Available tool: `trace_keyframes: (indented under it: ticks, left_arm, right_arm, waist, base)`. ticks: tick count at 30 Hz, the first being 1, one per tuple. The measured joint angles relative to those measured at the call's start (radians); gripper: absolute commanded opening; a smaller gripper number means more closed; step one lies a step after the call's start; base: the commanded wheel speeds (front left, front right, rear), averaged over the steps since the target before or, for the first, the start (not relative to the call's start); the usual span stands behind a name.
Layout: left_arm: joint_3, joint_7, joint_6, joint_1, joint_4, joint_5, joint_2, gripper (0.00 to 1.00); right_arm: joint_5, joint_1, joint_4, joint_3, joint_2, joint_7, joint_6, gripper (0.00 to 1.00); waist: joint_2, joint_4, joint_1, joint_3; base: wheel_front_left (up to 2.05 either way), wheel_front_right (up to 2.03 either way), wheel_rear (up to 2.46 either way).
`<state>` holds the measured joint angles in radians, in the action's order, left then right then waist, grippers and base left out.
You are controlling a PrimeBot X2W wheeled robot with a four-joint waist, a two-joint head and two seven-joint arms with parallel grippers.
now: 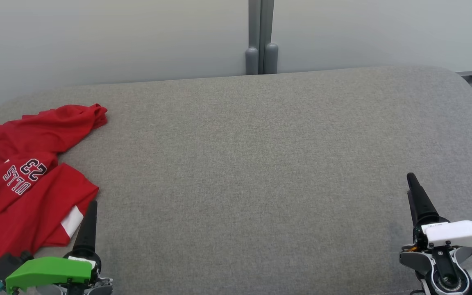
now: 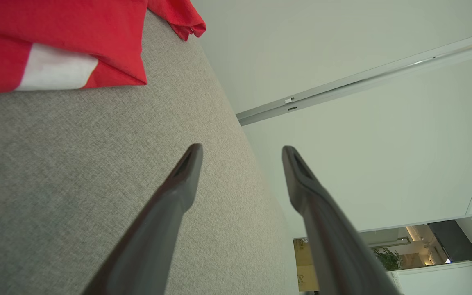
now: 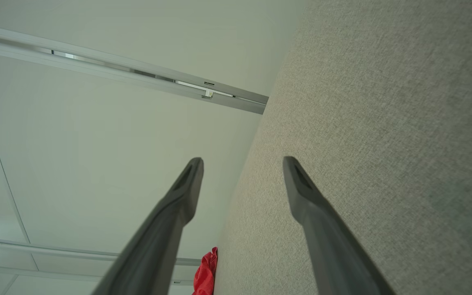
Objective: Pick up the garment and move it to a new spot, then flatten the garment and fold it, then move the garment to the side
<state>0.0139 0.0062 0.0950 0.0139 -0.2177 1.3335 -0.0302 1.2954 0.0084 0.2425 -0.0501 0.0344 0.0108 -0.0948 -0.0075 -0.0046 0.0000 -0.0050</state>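
The big grey cushion [image 1: 260, 164] takes up most of the head view, from side to side. Behind it, along the top of the frame, is a pale wall [image 1: 117, 37].

The red garment [image 1: 23, 192] lies in a crumpled heap on the cushion at the left edge, from the middle down to the lower left. It shows the number 23 upside down. It also has a white patch, maybe trim, but I cannot tell.

The left gripper [image 2: 241, 153] sits at the lower left of the head view, low over the cushion. It points up the frame, near the garment's edge but not touching. Its fingers are spread apart and hold nothing.

The right gripper [image 3: 242, 164] sits at the lower right, well apart from the garment. It points the same way, fingers spread and holding nothing.

A thin grey post [image 1: 262, 41] stands at the top middle.
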Motion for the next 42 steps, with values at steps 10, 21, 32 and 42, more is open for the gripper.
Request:
trace_keyframes:
  ticks: [10, 21, 32, 42]
  left_arm:
    - [-0.027, -0.032, -0.030, 0.000, 0.053, -0.198, -0.022, 1.00]
    - [-0.055, -0.062, -0.065, 0.009, 0.083, -0.375, -0.026, 1.00]
    - [-0.060, -0.096, -0.091, 0.035, 0.115, -0.535, -0.026, 1.00]
    - [-0.078, -0.127, -0.119, 0.058, 0.143, -0.674, -0.026, 1.00]
  right_arm:
    - [-0.182, 0.000, -0.045, 0.060, 0.010, -0.030, 0.018, 1.00]
    - [-0.334, 0.001, -0.057, 0.116, 0.020, -0.063, 0.036, 1.00]
    - [-0.483, 0.002, -0.085, 0.154, 0.023, -0.099, 0.054, 1.00]
    - [-0.620, 0.003, -0.108, 0.188, 0.027, -0.130, 0.075, 1.00]
  waist:
    - [0.0000, -0.001, 0.0000, -0.001]
    - [0.0000, -0.003, 0.0000, -0.003]
    - [0.0000, -0.007, 0.0000, -0.009]
    - [0.0000, -0.011, 0.0000, -0.014]
  base:
    - [0.00, 0.00, 0.00]
    - [0.00, 0.00, 0.00]
    - [0.00, 0.00, 0.00]
    - [0.00, 0.00, 0.00]
